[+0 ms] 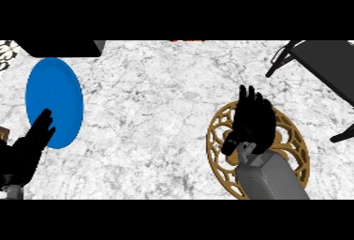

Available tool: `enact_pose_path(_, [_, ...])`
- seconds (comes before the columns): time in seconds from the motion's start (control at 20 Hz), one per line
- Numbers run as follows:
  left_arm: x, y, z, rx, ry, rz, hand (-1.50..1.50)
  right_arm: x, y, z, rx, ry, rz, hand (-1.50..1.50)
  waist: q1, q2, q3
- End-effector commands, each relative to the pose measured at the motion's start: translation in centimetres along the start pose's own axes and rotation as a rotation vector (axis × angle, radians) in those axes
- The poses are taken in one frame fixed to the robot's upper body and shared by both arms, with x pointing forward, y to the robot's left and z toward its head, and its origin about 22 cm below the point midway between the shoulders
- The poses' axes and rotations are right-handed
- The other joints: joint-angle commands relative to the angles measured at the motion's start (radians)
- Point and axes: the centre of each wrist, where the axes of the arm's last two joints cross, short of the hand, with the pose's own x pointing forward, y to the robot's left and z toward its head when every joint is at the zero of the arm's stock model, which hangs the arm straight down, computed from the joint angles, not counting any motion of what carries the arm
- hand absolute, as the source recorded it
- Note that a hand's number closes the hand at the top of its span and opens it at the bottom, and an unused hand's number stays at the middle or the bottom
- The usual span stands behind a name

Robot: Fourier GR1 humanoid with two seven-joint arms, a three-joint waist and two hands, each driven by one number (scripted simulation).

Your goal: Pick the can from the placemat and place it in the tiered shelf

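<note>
The right hand hung over the gold openwork placemat near the counter's right edge, its fingers spread fairly wide and pointing toward the far edge, closed on nothing that could be seen. The can was not visible; if it stood on the placemat, the hand and grey forearm covered it, so neither its long axis nor which way it lay from the fingers could be told. The tiered shelf, a dark frame, stood at the counter's far right corner, beyond the fingertips, so the right hand was plainly the nearer one. The left hand rested open at the left edge beside a blue plate.
</note>
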Motion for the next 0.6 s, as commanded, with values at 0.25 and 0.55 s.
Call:
enact_pose_path(0.25, [1.8, 0.6, -0.6, 0.005, -0.018, -0.012, 0.00, 0.5, -0.7, -0.1, 0.105, 0.180, 0.206, -1.50, 0.010, 0.003, 0.003])
enact_pose_path(0.55, [0.9, -0.8, -0.6, -0.017, -0.013, 0.008, 0.00, -0.8, -0.6, -1.2, 0.118, 0.198, 0.209, -1.50, 0.010, 0.005, 0.003])
